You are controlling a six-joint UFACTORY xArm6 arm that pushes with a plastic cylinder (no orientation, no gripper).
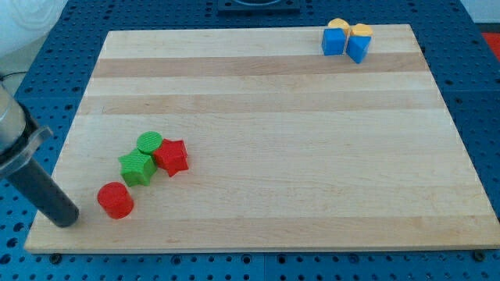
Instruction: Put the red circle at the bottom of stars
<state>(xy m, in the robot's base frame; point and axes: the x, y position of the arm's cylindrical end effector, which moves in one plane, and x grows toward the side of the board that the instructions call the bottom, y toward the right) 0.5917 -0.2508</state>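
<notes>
Camera view: my tip (69, 218) rested at the table's (266, 148) left edge, just left of the red circle (116, 200). No pincer was in view. The circle lay below-left of the green star (137, 166), red star (172, 156) and green circle (150, 142).

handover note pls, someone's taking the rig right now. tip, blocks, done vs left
Tip: my tip is on the board near the view's bottom-left corner, left of the red circle, a small gap between them, not touching.

Job's things: red circle sits below and left of the green star; red star is to the right of the green star, and a green circle touches the pair from above.

Done: red circle is already lower than both stars, offset to the left.

Left: probably nudge it right so it sits under the stars.

Elsewhere: blue and yellow blocks clustered at the view's top right, not involved.
</notes>
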